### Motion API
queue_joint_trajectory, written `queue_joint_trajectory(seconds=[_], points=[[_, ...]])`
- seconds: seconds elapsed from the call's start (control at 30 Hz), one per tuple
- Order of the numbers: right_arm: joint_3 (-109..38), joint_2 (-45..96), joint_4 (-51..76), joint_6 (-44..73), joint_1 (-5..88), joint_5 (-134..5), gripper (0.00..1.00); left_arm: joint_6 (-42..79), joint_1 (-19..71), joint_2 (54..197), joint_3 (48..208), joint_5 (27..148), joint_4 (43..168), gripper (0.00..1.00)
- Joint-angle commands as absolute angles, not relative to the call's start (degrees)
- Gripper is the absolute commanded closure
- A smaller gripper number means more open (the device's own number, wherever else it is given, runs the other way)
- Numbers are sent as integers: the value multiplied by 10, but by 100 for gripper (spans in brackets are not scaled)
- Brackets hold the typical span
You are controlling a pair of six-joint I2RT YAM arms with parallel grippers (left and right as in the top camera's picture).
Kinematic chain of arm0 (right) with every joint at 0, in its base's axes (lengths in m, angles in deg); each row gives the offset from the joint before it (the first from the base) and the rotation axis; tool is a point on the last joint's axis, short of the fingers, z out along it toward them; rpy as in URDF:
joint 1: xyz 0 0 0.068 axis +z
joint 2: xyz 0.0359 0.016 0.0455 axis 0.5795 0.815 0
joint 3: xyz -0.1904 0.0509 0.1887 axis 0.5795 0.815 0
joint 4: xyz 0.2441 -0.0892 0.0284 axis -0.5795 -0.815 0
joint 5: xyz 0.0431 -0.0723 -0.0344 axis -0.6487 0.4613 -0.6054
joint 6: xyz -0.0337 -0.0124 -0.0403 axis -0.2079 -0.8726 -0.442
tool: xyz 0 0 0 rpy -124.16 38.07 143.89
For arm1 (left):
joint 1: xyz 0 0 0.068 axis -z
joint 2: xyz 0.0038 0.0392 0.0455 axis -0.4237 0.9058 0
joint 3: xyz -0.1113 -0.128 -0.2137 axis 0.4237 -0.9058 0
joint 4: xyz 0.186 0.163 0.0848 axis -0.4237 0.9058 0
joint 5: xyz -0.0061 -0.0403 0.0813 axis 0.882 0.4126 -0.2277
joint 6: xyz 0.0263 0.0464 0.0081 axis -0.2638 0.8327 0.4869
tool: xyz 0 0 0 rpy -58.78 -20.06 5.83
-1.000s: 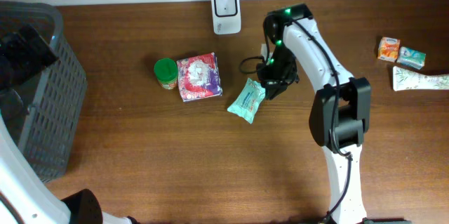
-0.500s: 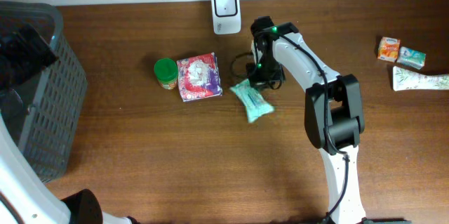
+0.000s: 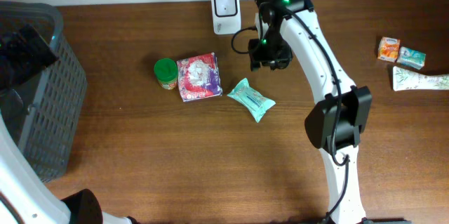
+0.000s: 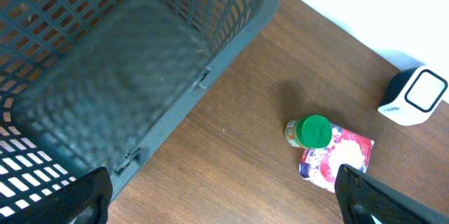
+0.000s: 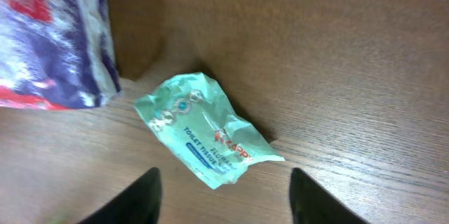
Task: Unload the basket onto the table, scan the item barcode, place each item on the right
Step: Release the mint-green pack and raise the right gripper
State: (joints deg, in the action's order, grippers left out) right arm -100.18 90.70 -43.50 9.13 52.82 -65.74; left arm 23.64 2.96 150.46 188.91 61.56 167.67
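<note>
The teal tissue packet (image 3: 250, 99) lies flat on the wooden table, right of a red, white and purple packet (image 3: 199, 76). My right gripper (image 3: 269, 54) hangs above and behind it, near the white scanner (image 3: 226, 2) at the back edge. In the right wrist view the teal packet (image 5: 209, 136) rests on the wood ahead of my right gripper (image 5: 224, 203), whose dark fingers (image 5: 133, 199) stand apart with nothing between them. My left gripper (image 4: 224, 206) is wide open and empty, over the table beside the grey basket (image 4: 126, 62).
A green-lidded jar (image 3: 165, 71) stands left of the red packet. The grey basket (image 3: 42, 104) fills the left edge. At the far right lie an orange box (image 3: 389, 48), a small teal box (image 3: 412, 57) and a white tube (image 3: 421, 81).
My right gripper let the teal packet go and opened, then drew back toward the scanner. The packet now lies loose on the table. The left arm has not moved.
</note>
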Motion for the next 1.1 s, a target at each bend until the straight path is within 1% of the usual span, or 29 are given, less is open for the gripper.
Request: queue_joint_trajectory(seconds=[0.0,0.13,0.23,0.3,0.37,0.5,0.57,0.6,0.67,0.77,1.07], points=[[-1025,898,-446,83,511,-650,1,231,27,1501,1889,617,1677,1],[-1025,898,-439,83,499,-646,1,231,27,1501,1889,617,1677,1],[-1025,898,-430,83,499,-611,1,231,27,1501,1889,617,1677,1],[-1024,898,-431,23,499,-616,1,231,27,1501,1889,617,1677,1],[-1009,898,-433,-30,499,-669,1,231,27,1501,1889,617,1677,1],[-923,898,-404,-40,488,-696,1,231,27,1501,1889,617,1677,1],[-911,898,-400,-42,453,-749,1,231,27,1501,1889,617,1677,1],[-911,898,-397,-42,422,-791,1,231,27,1501,1889,617,1677,1],[-905,898,-398,-53,402,-801,1,231,27,1501,1889,617,1677,1],[-879,898,-393,-53,404,-800,1,231,27,1501,1889,617,1677,1],[-875,898,-389,-54,442,-798,1,231,27,1501,1889,617,1677,1]])
